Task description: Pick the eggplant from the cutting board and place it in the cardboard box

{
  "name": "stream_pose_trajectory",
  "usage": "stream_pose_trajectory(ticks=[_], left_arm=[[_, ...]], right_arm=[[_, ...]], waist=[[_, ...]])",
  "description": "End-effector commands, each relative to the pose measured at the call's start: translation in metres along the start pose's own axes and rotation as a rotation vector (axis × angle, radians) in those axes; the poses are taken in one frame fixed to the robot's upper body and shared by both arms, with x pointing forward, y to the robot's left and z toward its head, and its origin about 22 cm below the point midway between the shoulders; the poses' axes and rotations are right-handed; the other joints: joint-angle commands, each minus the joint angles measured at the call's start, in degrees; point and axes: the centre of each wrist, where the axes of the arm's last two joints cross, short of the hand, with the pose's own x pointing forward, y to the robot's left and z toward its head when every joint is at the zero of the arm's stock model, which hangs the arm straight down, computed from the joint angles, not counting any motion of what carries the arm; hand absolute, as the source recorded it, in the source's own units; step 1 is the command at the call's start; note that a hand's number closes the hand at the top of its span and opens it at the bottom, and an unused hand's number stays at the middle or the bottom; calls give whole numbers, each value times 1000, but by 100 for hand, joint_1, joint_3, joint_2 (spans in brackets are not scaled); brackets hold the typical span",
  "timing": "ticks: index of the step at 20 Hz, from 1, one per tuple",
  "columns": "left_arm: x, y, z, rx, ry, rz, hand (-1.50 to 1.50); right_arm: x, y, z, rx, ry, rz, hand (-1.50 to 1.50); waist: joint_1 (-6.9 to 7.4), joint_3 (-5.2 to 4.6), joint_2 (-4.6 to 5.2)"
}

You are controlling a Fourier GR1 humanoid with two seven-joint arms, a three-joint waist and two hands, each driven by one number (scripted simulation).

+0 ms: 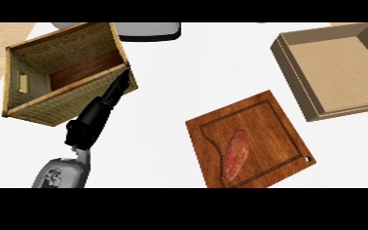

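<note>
A reddish-brown elongated vegetable, the eggplant, lies on the wooden cutting board at the lower right. The open cardboard box stands at the right edge, beyond the board. My left hand shows at the left with straight fingers pointing up, its fingertips against the near corner of a wicker crate. It holds nothing. The right hand is out of view.
A wicker crate with a wooden bottom stands at the upper left. A grey, dark-rimmed object sits at the top, behind the crate. White countertop lies between the crate and the board.
</note>
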Motion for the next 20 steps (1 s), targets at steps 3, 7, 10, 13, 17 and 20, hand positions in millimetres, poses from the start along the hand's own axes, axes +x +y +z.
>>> stream_pose_trajectory(ticks=[3, 7, 10, 13, 17, 20], left_arm=[[10, -7, -4, -2, -16, 2, 0], [7, 13, -2, -18, -17, -5, 0], [-1, -3, -21, -19, -11, 5, 0], [10, -17, -21, -24, -11, -8, 0], [4, -27, -11, -23, -7, -4, 0], [5, -8, -19, -31, -17, -2, 0]], right_arm=[[15, -9, -24, -72, 86, -11, 150], [4, -25, -54, -117, 138, 0, 150], [-1, -28, -71, -86, 139, 15, 150], [-9, -26, -91, -111, 158, -32, 150], [-24, -18, -111, -112, 179, -65, 150], [-23, -22, -133, -132, 205, -55, 150]], waist=[[88, 3, 14], [176, 5, 34], [137, 5, 36], [177, 6, 40], [205, 7, 40], [214, 6, 46]])
